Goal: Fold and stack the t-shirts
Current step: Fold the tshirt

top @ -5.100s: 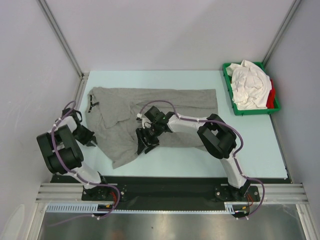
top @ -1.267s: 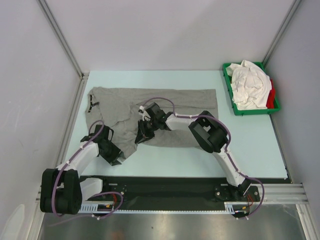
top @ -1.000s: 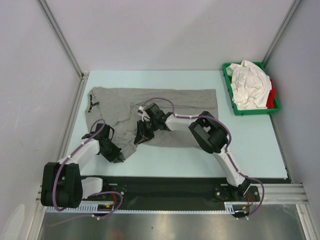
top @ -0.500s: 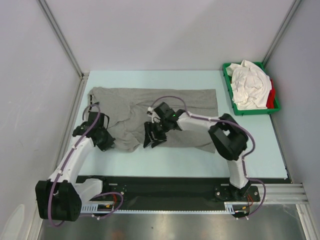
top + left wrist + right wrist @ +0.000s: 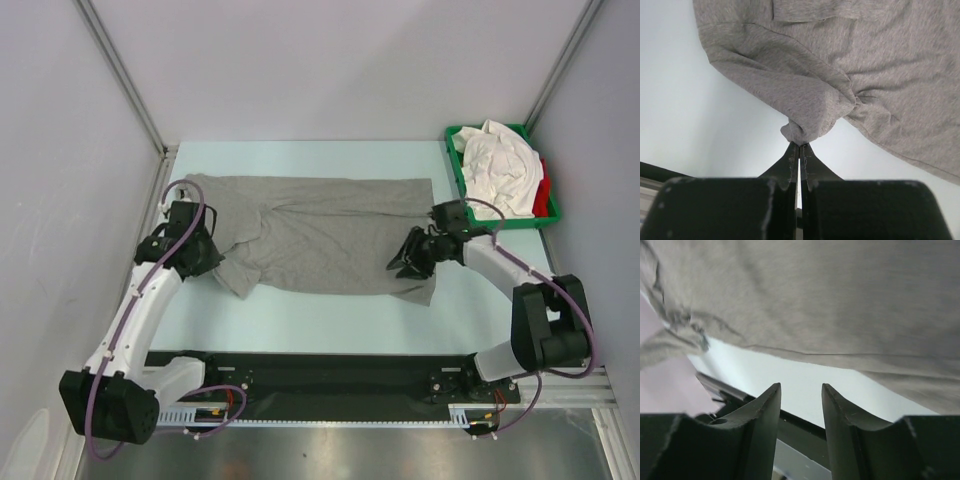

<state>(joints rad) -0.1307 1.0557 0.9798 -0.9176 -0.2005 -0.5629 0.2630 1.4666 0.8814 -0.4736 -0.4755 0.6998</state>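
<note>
The right gripper [image 5: 402,265], jaws apart and empty, sits at the right end of the grey t-shirt [image 5: 320,230], whose opposite end the left gripper [image 5: 799,148] pinches.

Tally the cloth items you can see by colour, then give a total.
Grey t-shirt: 1
White heap in the green tray: 1 (the shirts within it cannot be counted)
Red cloth: 1
Total: 3
</note>
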